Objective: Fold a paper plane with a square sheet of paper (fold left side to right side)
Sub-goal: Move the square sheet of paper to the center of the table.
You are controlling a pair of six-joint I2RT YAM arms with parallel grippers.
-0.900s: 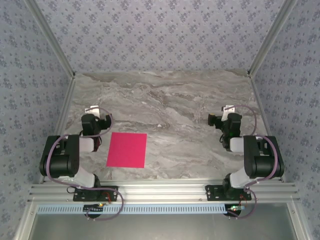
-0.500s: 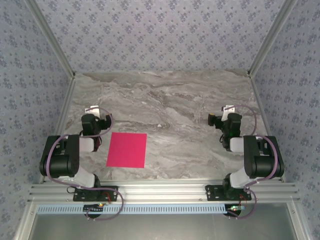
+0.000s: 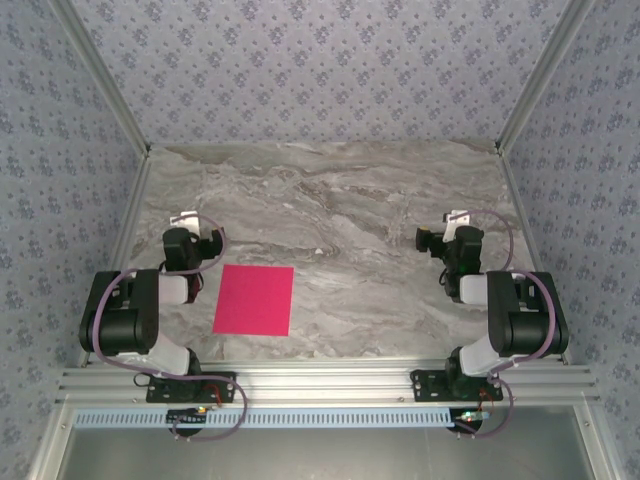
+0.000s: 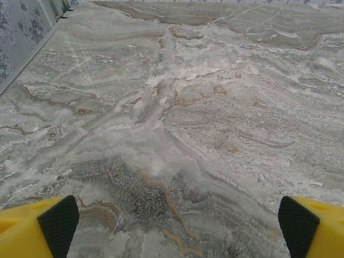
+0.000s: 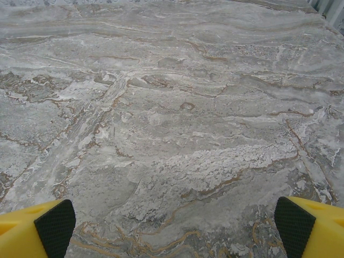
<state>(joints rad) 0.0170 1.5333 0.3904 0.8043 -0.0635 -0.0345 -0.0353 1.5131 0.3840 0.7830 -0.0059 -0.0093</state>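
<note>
The square sheet of paper is flat, magenta-pink, and lies on the marble table near the front left, just right of the left arm. My left gripper sits folded back beside the sheet's upper left corner, apart from it. In the left wrist view my left gripper is open, its yellow fingers wide apart over bare marble. My right gripper rests at the right side of the table, far from the sheet. Seen from the right wrist, my right gripper is also open with nothing between its fingers.
The marble table is fenced by metal rails and patterned walls on the left, right and back. An aluminium frame carries both arm bases along the near edge.
</note>
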